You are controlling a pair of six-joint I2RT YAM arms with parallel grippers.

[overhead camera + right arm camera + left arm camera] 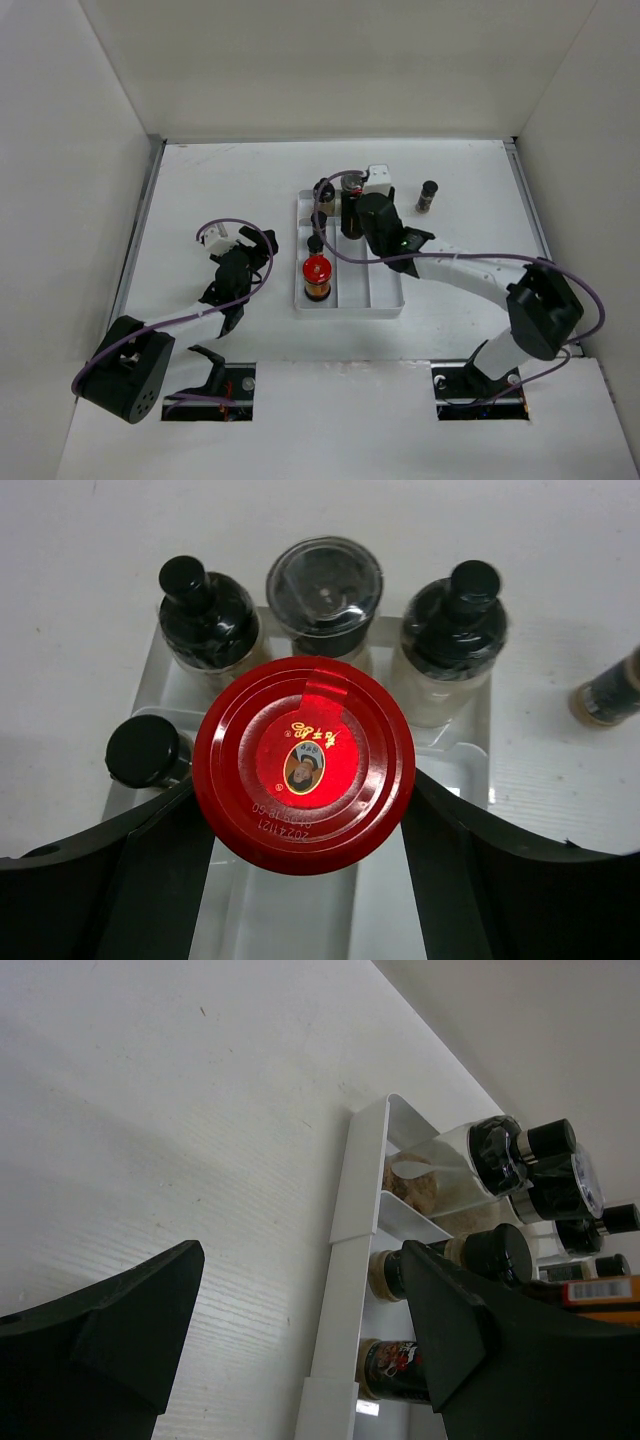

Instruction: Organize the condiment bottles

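The white tray (384, 300) stands mid-table. My right gripper (353, 222) hangs over its back half, shut on a red-capped jar (304, 763) above the middle compartment. Behind it, at the tray's far end, stand a black-capped shaker (208, 615), a grey-lidded jar (325, 590) and another black-capped shaker (455, 630). A slim black-capped vial (145, 750) stands in the left compartment. A second red-capped jar (317, 275) stands in the left compartment near the front. One dark bottle (428, 195) stands on the table right of the tray. My left gripper (250, 250) is open and empty, left of the tray.
The left wrist view shows the tray's left wall (345, 1260) just beyond my open left gripper (300, 1280). White walls enclose the table at the back and both sides.
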